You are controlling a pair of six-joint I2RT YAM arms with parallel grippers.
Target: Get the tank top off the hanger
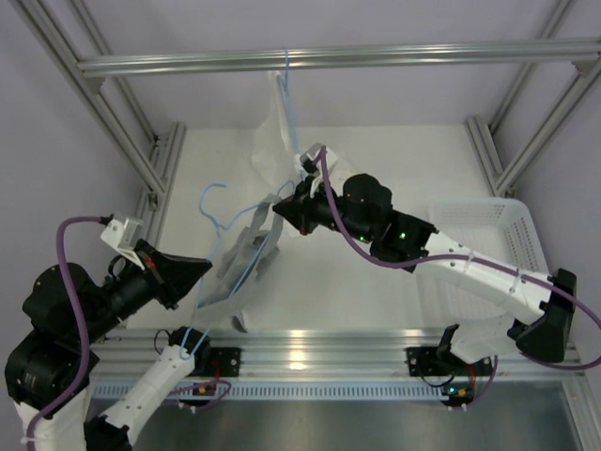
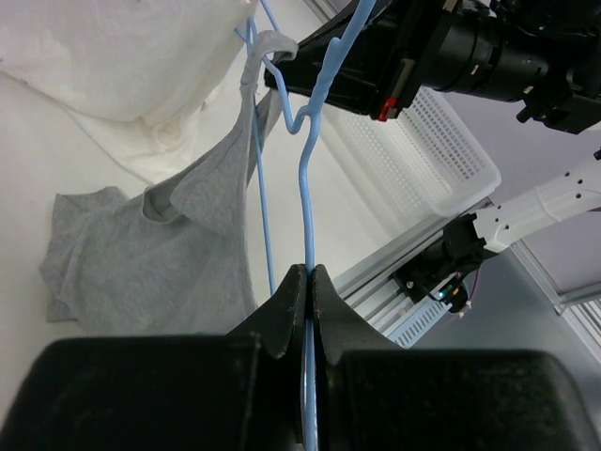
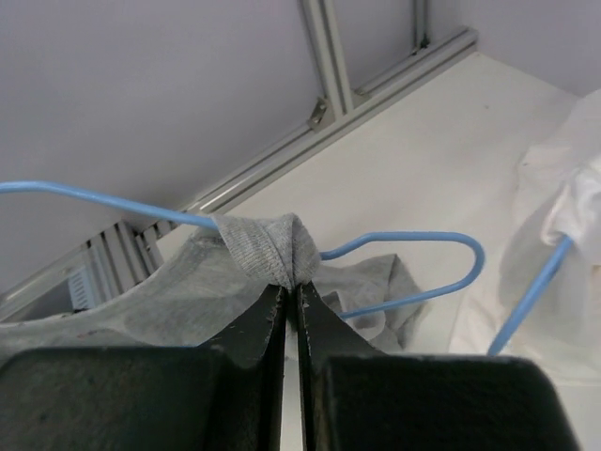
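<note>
The light-blue wire hanger (image 1: 205,194) is held tilted above the table with the grey tank top (image 1: 242,261) draped on it. My left gripper (image 1: 208,269) is shut on the hanger's wire (image 2: 307,188), its jaws (image 2: 308,274) pressed together around the wire. The top's body (image 2: 160,254) hangs down to the right of that wire. My right gripper (image 1: 281,200) is shut on one narrow shoulder strap (image 3: 265,244), which is looped over the wire just above its fingertips (image 3: 291,285). The hanger's hooked end (image 3: 441,237) juts to the left of the strap.
A white garment (image 1: 274,132) hangs on a second blue hanger (image 1: 286,70) from the overhead rail (image 1: 376,56), close behind the right gripper. A white basket (image 1: 488,244) stands at the right. Frame posts flank the table.
</note>
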